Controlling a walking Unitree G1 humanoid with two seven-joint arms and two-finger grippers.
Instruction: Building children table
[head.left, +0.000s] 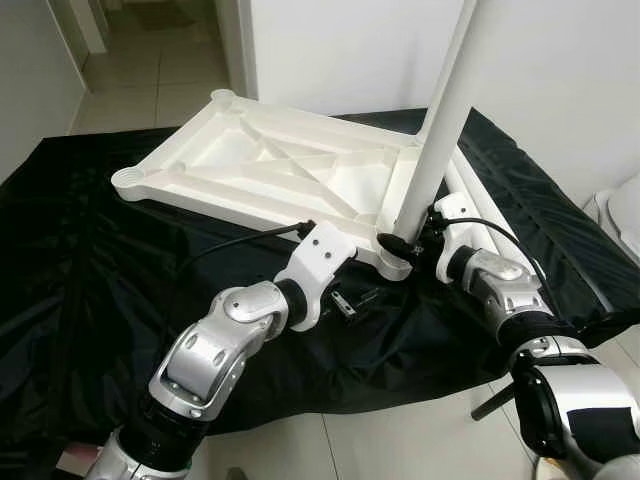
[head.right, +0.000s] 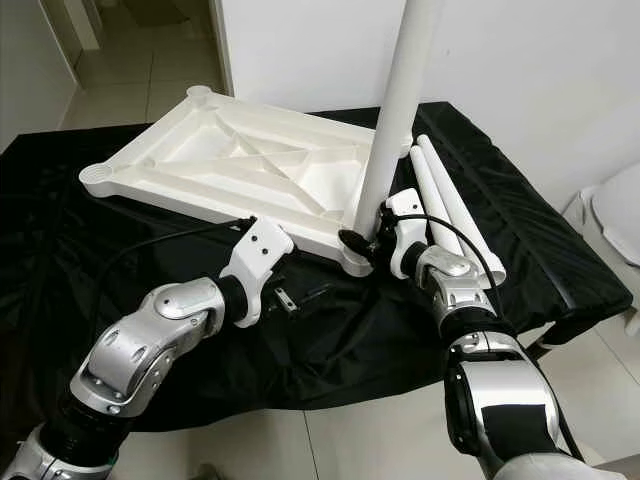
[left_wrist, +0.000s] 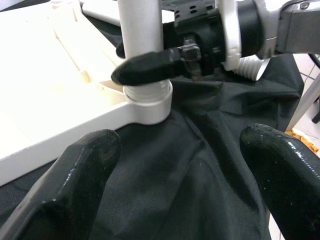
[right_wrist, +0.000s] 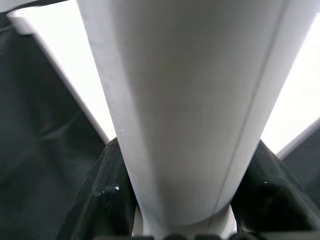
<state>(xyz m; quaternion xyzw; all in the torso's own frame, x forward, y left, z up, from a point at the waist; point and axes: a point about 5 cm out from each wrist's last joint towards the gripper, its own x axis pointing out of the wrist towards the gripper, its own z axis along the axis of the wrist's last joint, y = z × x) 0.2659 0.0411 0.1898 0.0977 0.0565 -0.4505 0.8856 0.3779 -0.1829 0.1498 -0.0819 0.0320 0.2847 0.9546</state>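
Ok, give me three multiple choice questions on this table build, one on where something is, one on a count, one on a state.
1. Where does the upright leg stand?
A. in the tabletop's near right corner socket
B. flat on the floor
C. in the far left corner

2. How many spare legs lie on the black cloth?
A. none
B. two
C. five

3. What is the right gripper doing?
A. hanging idle
B. gripping the leg near its base
C. holding a screwdriver

Answers: 1 A, the leg rises from that corner of the upside-down tabletop. 2 B, two white tubes lie beside it. 3 B, its fingers clasp the leg; the left gripper hangs open nearby.
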